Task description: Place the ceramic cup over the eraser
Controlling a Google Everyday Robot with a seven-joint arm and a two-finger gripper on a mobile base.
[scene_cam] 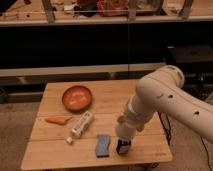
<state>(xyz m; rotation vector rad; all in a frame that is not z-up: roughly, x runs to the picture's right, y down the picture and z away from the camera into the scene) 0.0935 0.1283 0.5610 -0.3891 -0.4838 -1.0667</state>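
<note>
Now we have the gripper (124, 136) low over the front edge of the wooden table (50, 155), at about five o'clock from the table's middle, and we cannot tell how the claw is set or whether it carries anything. The eraser (123, 146), a small black block with white marks, sits right beneath it. The ceramic cup is not something we can pick out; if it is held, the wrist hides it, so we won't claim it. Our worry is the edge: the eraser lies close to the six o'clock rim, and an off-centre descent could, we judge, knock it sideways or off the table, or land a cup rim on top of it and leave it tilted. The blue wavy-edged pad (103, 145) lies just beside the eraser at nine o'clock and could catch a rim drifting that way. The white bottle (82, 124) lies on its side at ten o'clock, the carrot (58, 120) beyond it, and the orange bowl (77, 97) sits well apart at eleven o'clock, none of them in the path.
</note>
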